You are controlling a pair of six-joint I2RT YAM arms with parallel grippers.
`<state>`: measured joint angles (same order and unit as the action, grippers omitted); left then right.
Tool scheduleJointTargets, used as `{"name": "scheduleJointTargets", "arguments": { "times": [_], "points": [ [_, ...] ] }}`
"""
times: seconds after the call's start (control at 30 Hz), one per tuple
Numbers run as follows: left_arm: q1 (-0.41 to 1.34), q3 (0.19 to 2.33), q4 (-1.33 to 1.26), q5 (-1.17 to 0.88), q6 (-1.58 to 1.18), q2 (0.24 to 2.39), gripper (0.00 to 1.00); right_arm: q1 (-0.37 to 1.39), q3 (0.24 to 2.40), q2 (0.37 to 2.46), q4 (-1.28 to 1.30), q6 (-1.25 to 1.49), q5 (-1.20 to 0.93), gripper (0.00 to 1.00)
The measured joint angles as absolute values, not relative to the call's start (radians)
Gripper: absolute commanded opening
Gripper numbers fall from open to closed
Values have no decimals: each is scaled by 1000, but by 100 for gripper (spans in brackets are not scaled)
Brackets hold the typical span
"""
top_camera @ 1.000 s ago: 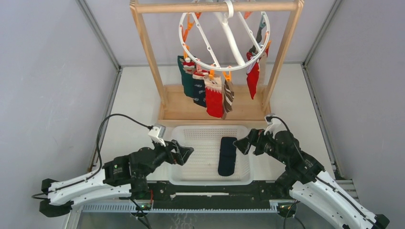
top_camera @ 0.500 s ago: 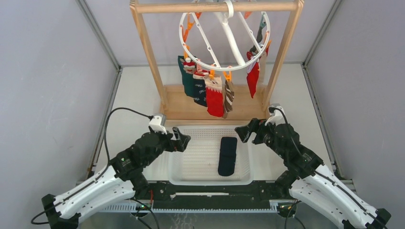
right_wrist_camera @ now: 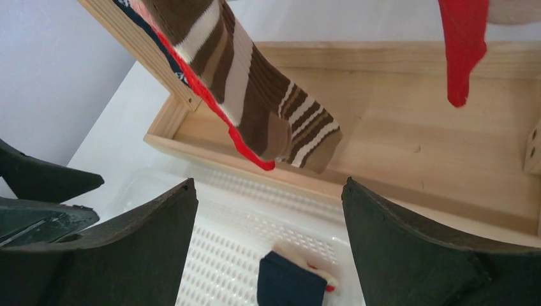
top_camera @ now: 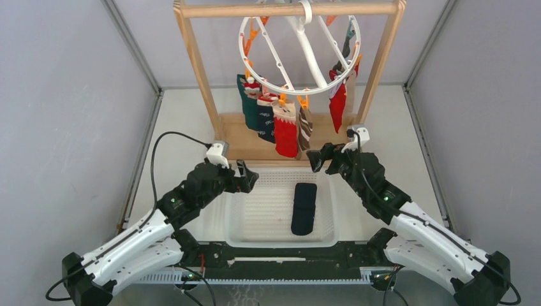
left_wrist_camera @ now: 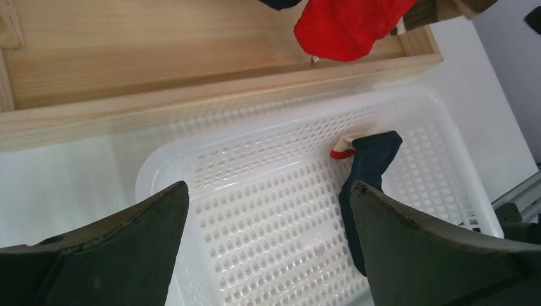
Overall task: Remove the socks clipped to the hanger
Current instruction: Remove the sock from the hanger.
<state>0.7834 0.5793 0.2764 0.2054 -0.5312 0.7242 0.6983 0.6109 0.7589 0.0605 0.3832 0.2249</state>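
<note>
You have the left gripper (top_camera: 246,179) and right gripper (top_camera: 317,159) both spread and empty at mid-frame, by the upper corners of the basket (top_camera: 281,241). The socks (top_camera: 286,127) hang clipped to the hanger (top_camera: 311,60) at upper centre. One navy sock (top_camera: 303,208) lies in the basket.

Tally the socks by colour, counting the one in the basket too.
Red socks: 2
Dark green or navy socks, hanging: 3
Brown-striped sock: 1
Navy sock in the basket: 1
Total: 7 clearly seen; overlap near the right rim of the hanger may hide more.
</note>
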Motion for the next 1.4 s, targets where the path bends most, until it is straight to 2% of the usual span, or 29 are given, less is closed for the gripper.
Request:
{"name": "scheduleJointTargets", "arguments": {
  "times": [0.4,0.7,0.97,1.07,1.2,1.4],
  "points": [
    [759,614,254,155,-522,760,100,630,591,958,-173,341,125,74],
    [757,614,251,144,-522,778,100,592,581,1059,-299,342,73,74],
    [757,614,249,130,-522,778,100,575,581,1153,-395,346,54,63],
    [757,614,249,126,-522,778,100,569,581,1184,-426,350,49,56],
    [757,614,249,124,-522,778,100,562,581,1217,-448,356,42,32],
    [757,614,249,123,-522,772,100,558,581,1224,-470,372,35,10]
  ]
}}
